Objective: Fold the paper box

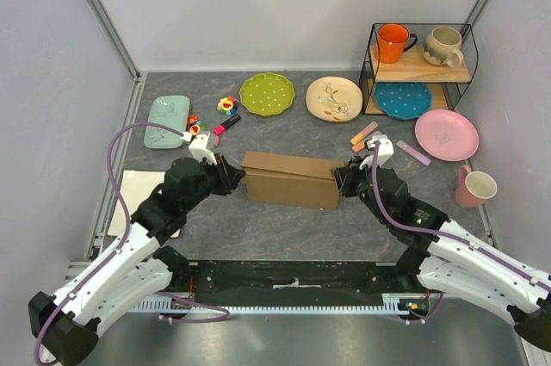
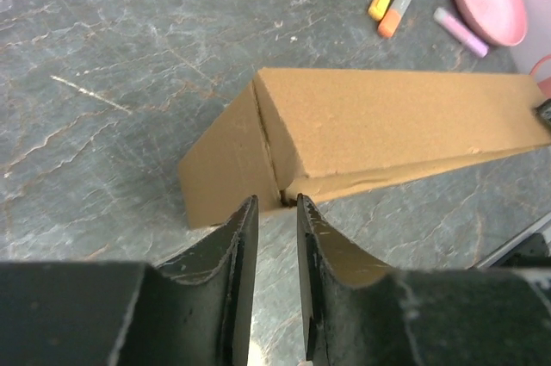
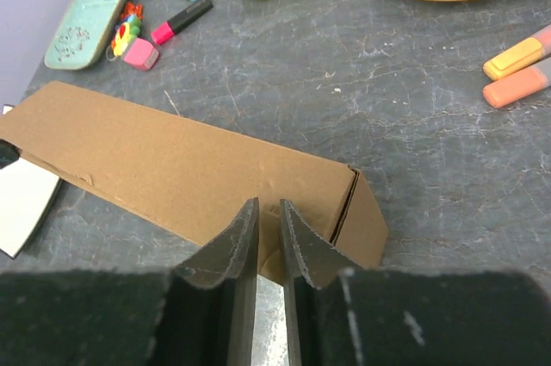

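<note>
1. Step in hand, my read: late stage. The box (image 1: pixel 288 178) is already a long shape, but the lid isn't fully down, so what's left is closing it.
2. Left gripper (image 2: pixel 275 201): fingers a narrow slit apart with nothing between them. The tips sit right at the box's lower near corner, where the left end flap (image 2: pixel 222 168) meets the front wall.
3. Right gripper (image 3: pixel 269 204): also a thin gap, with bare table showing through it and nothing pinched. The tips are at the near long wall, just beside the right end flap (image 3: pixel 368 221). Can't tell if they actually touch the card.
4. Location: the box lies mid-table (image 1: pixel 284 232), long axis left to right, with one gripper at each end. The green plate (image 1: pixel 267 93) and cream plate (image 1: pixel 333 97) sit behind it, well apart.
5. Look: plain brown corrugated card with a flat top panel, and a thin seam runs along the near wall. Both end flaps splay outward at an angle rather than sitting flush. A dark gap shows where the right flap meets the body.
6. Next move, as I judge it: press the lid down until it's closed.
7. Risk: the card looks light and the tabletop smooth, so a push from one end alone would likely slide the whole box. The opposite arm should brace it.
</note>
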Robot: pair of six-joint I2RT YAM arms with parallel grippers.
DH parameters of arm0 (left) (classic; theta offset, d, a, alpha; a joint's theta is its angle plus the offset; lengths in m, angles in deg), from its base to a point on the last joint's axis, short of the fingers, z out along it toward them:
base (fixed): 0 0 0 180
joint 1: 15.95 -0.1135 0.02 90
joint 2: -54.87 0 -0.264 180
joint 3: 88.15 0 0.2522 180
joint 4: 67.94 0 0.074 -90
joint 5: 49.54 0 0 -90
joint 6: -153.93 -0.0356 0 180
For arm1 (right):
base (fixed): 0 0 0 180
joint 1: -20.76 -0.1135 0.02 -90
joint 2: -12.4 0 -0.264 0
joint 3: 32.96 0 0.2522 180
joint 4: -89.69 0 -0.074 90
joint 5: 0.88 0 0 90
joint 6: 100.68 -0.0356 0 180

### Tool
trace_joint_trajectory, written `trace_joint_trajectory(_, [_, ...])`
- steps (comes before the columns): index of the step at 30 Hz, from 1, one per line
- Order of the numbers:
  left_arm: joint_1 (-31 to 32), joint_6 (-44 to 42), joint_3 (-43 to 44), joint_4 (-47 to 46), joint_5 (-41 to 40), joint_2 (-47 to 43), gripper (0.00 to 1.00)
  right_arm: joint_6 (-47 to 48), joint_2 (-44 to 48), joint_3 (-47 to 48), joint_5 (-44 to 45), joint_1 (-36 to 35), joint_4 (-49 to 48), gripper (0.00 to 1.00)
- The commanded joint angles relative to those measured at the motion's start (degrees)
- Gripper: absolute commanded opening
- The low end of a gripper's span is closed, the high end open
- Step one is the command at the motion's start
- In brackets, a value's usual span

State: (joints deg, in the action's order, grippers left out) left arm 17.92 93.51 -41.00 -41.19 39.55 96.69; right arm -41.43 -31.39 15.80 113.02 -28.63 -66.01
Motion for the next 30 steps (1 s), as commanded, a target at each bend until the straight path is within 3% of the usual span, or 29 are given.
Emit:
trace_joint_trajectory(1, [0.1, -5.1, 3.3, 12.7, -0.3, 0.1, 0.32, -1.8, -0.2, -4.2, 0.5, -0.3, 2.0, 0.22])
trace_joint_trajectory(9, [0.1, -6.6, 13.1, 18.4, -7.1, -1.2, 0.32, -1.9, -2.2, -3.9, 1.0, -0.3, 1.8, 0.24])
trace_joint_trajectory(13, [0.1, -5.4, 13.9, 6.4, -5.2, -4.6, 0.30, -1.6, -2.2, -4.0, 0.9, -0.2, 1.7, 0.24])
trace_joint_trajectory(17, [0.1, -3.7, 13.8, -3.0, -1.3, -1.2, 0.23, -1.4, -1.9, -4.0, 0.6, -0.2, 1.7, 0.24])
trace_joint_trajectory(22, [0.1, -1.5, 8.4, -9.9, 4.7, 4.3, 0.18, -1.8, -1.7, -5.0, 0.4, -0.2, 1.4, 0.24])
trace_joint_trajectory(30, [0.1, 3.6, -2.7, -9.7, 6.1, 9.7, 0.15, -1.7, -1.6, -4.0, -0.6, -0.2, 1.1, 0.24])
